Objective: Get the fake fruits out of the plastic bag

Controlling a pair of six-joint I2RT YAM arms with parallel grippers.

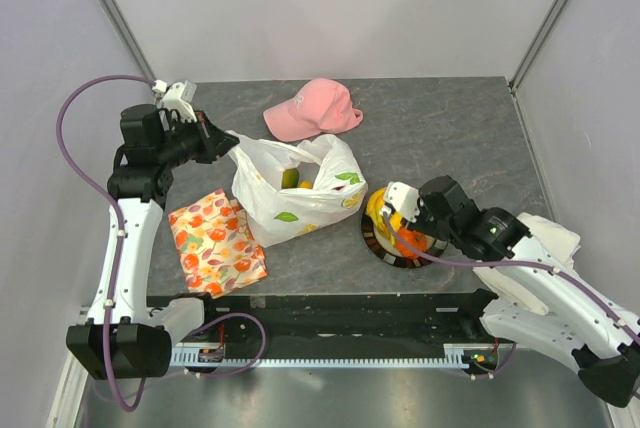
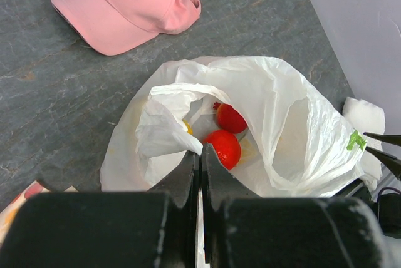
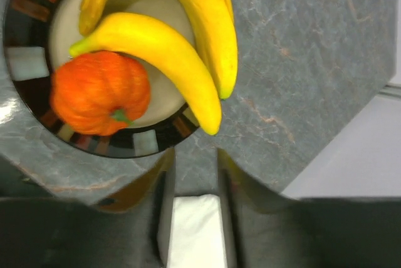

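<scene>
We note grey marbled tabletop [image 1: 450,128] enclosed by 3 pale walls [image 1: 330,8]; 2 metal corner posts [image 1: 545,18] at rear; brushed metal ledge [image 1: 330,398] along near edge; light even.

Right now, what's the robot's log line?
left pincer: shut on plastic bag | right pincer: open | plate: bananas, orange fruit | in bag: red fruits

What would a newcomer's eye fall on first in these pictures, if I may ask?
Probably the white plastic bag in the middle of the table, its edge pinched in the shut left pincer, with two red fruits lying inside. Next, the bright yellow bananas and an orange fruit on the plate to the right, below the open right pincer. The pink cap lies behind the bag.
</scene>
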